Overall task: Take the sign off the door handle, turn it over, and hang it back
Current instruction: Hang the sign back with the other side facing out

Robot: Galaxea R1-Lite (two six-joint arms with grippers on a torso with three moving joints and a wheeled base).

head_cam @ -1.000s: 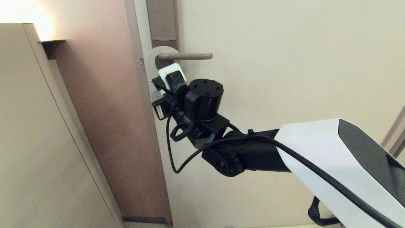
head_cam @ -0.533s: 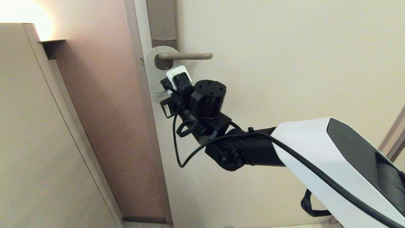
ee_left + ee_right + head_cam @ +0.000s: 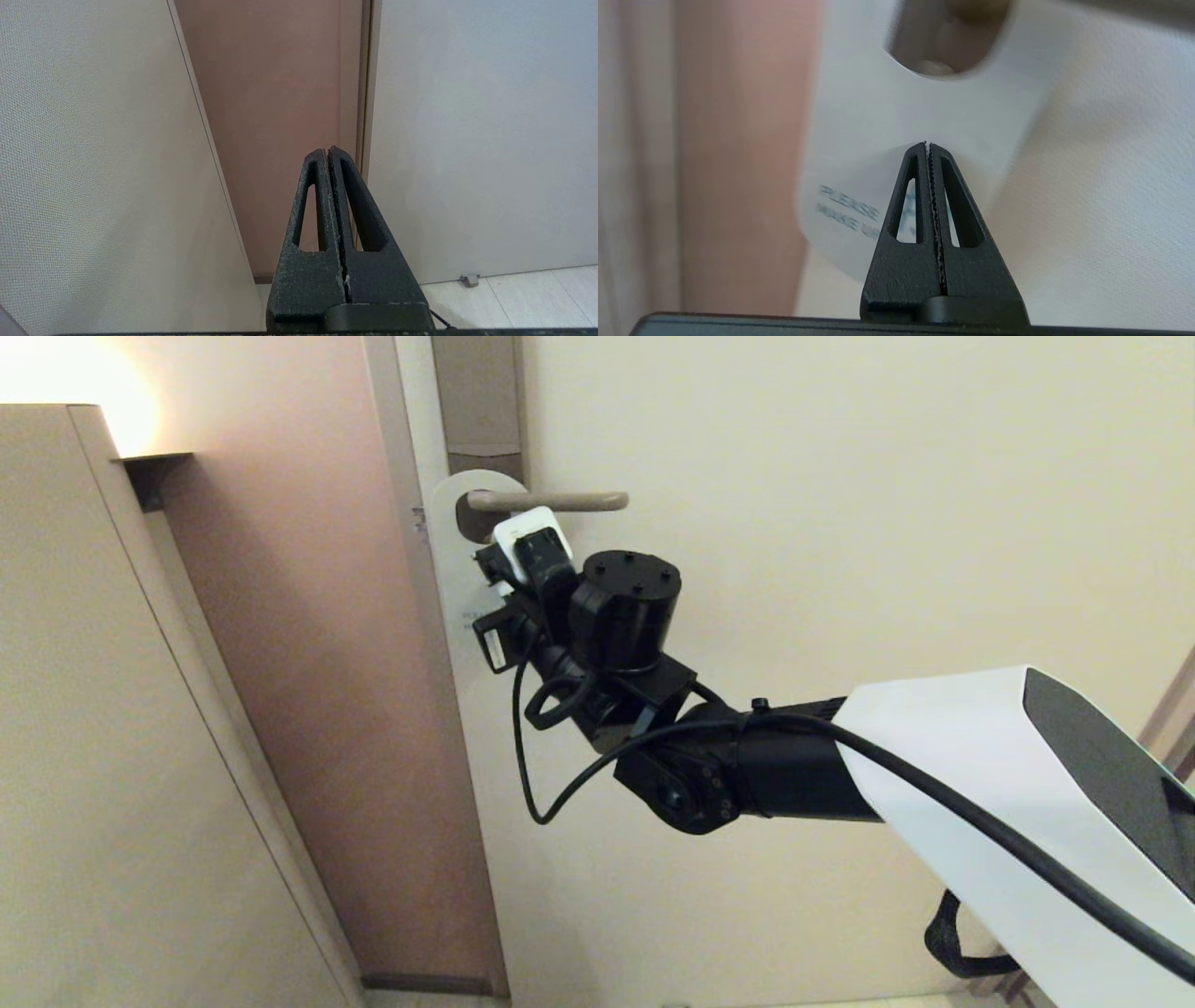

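1. So, nearest first: the left claw (image 3: 329,154) is parked low, pressed together on nothing, aimed at the bare door edge. Not in the head view at all.
2. Farther out, the right arm reaches up toward 11 o'clock, and the right claw (image 3: 927,147) is pinched shut on nothing, its tips in front of the sign (image 3: 878,116) just under the hole.
3. The white face points at the wrist camera; I can read "PLEASE" and "MAKE UP", blurry.
4. Head view: the sign (image 3: 446,551) hangs flat against the door with its hole looped over the door handle (image 3: 551,501), at the root end near the plate. Handle pokes out toward 3 o'clock.
5. My guess is this is the re-hang bit, nearly done.
6. What could go sideways:
   - Backing off while the card's hole isn't fully seated, so it slides along the lever and drops.
   - Pulling the claw back while it's snagged on the card, which would drag the card off the handle.
   - Wrist sits close under the lever, so a lift could bump it.
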